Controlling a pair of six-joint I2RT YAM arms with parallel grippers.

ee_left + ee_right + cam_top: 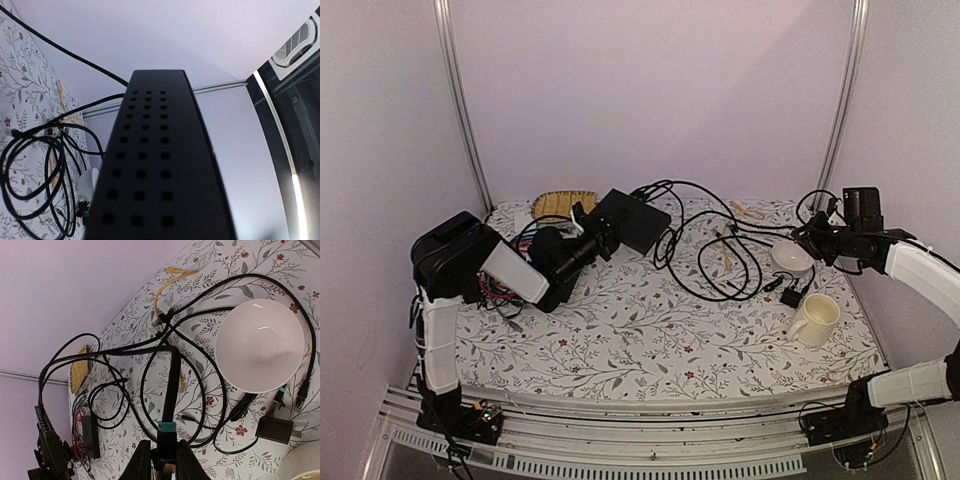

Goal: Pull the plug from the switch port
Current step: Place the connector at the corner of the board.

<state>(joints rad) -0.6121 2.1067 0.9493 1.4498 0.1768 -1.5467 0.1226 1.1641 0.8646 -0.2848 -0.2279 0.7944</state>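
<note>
Left gripper [603,241]: holds the switch [632,220]; hold it steady.
Right gripper [163,450]: narrow around the plug [166,430], firmness I cannot tell; lower gently.

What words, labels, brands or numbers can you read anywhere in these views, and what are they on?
None can be read.
The switch, plug, mug, bowl and black adapter show no legible print.
The tablecloth carries only a floral pattern.
</note>
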